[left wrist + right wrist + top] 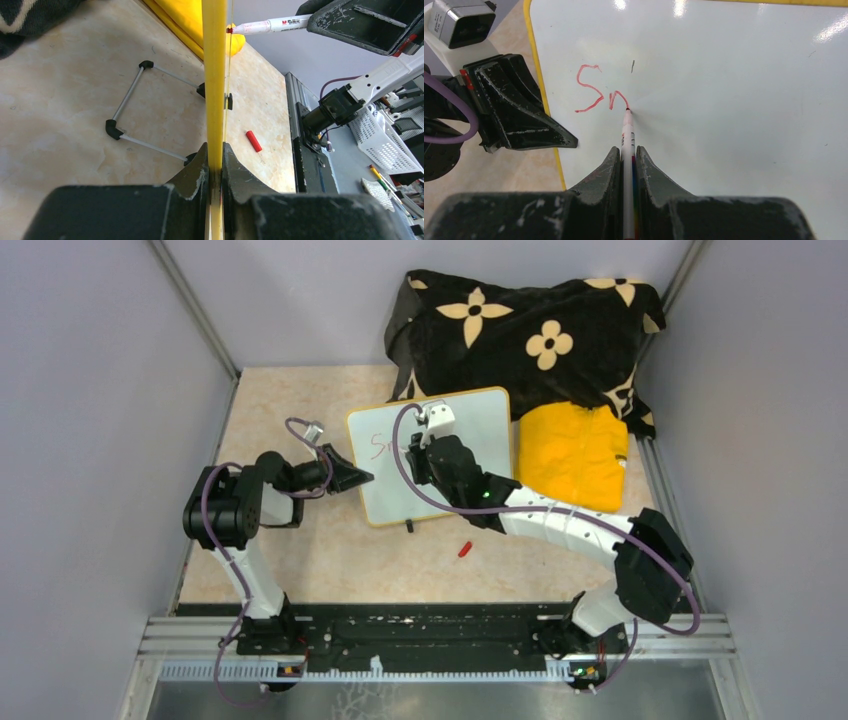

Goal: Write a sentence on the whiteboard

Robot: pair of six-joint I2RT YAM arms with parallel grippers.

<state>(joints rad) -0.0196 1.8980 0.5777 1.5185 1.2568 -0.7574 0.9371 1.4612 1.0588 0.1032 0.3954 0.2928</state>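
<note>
On the desk (pixel 330 560), left jaws clamp the whiteboard (pixel 724 100) edge, right jaws pinch the marker (pixel 627 135), sentence (pixel 596 92) barely begun; next probably means finishing the second letter.

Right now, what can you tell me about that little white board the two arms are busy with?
The whiteboard is a small glossy white rectangle in a thin yellow frame with rounded corners. It stands on the table, propped on a wire stand with black feet. The left hand pinches its left edge. A marker held by the right hand touches its face, beside red letters: "S" and an unfinished "n"-like stroke.
</note>
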